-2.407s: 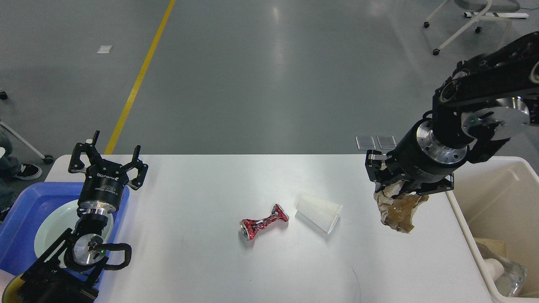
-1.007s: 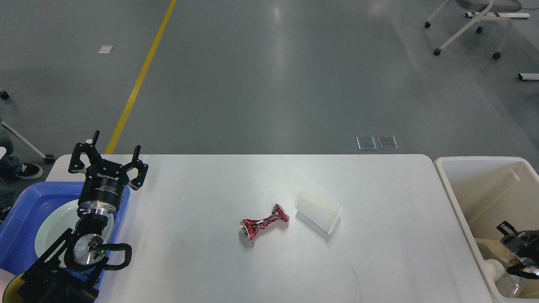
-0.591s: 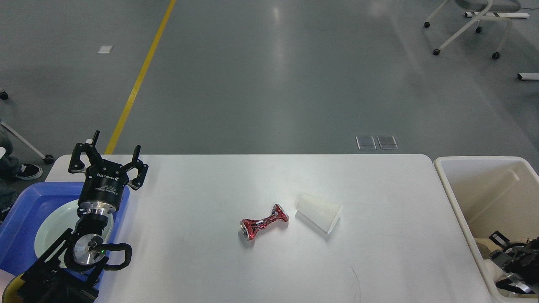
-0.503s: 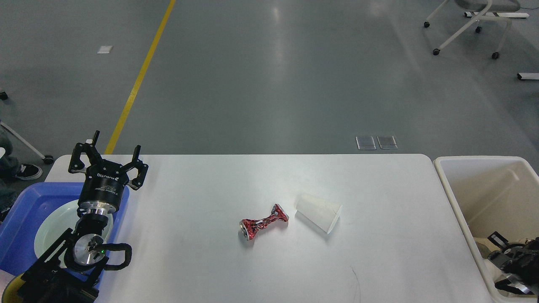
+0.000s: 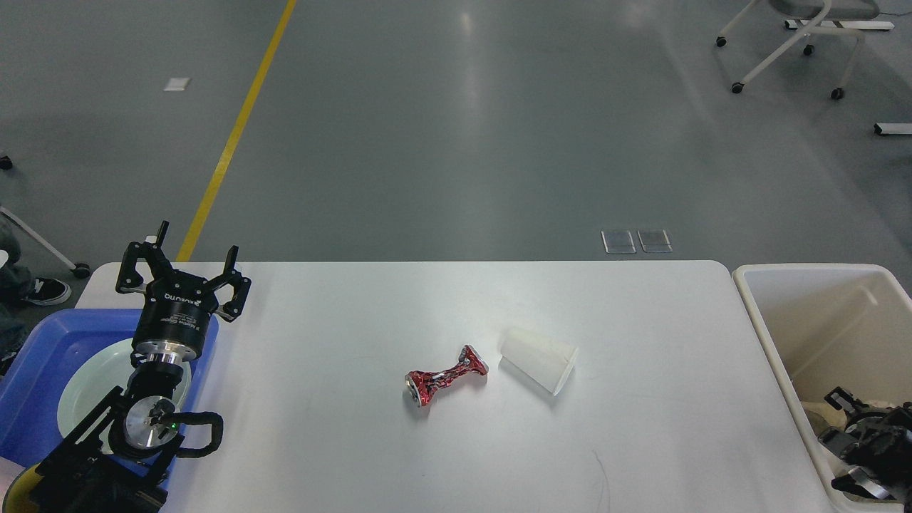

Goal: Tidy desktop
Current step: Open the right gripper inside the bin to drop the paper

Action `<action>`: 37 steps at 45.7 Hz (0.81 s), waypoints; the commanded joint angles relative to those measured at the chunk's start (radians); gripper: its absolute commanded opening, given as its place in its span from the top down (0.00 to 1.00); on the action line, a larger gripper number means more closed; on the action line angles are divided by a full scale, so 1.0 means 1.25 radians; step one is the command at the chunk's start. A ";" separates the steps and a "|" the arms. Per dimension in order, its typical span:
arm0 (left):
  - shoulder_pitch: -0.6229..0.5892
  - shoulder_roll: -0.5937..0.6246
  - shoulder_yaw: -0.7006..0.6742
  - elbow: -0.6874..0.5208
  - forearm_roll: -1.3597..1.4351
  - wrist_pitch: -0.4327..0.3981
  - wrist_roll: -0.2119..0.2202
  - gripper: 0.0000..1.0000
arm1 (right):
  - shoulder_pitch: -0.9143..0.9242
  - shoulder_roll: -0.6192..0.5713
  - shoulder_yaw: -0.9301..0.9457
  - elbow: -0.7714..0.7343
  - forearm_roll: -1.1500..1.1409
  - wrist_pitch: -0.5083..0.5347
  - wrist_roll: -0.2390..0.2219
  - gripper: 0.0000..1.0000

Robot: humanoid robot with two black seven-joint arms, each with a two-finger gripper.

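The white desktop (image 5: 342, 442) holds a crushed red can (image 5: 447, 376) near the middle and a white paper cup (image 5: 539, 360) lying on its side just right of it. My left gripper (image 5: 196, 244) is open and empty, pointing level and away over the desktop's far left corner. My right gripper (image 5: 842, 442) is low inside the cream bin (image 5: 819, 313) at the right edge. Its dark fingers (image 5: 836, 396) stand apart with nothing between them. It is partly cut off by the frame edge.
A blue tray (image 5: 35, 356) with a pale round plate (image 5: 85, 388) sits at the desktop's left end, under my left arm. Crumpled trash (image 5: 812, 415) lies in the bin's bottom. A chair on wheels (image 5: 791, 43) stands on the floor far back right.
My right arm carried a crumpled brown paper from above the desktop's right end into the bin, let it go, and now sits lower there. The left arm, can and cup have not moved.
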 commanded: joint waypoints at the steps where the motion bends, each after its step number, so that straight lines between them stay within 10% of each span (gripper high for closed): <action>1: 0.000 0.000 0.000 0.000 0.000 0.000 0.000 0.04 | 0.001 -0.003 0.001 0.003 0.000 0.000 0.000 0.00; 16: 0.000 0.000 0.000 0.000 0.000 0.000 0.000 0.04 | 0.048 -0.018 0.001 0.045 -0.011 0.010 0.000 0.00; 37: 0.000 0.000 0.000 0.000 0.000 0.000 0.000 0.04 | 0.506 -0.223 -0.166 0.538 -0.295 0.191 -0.011 0.00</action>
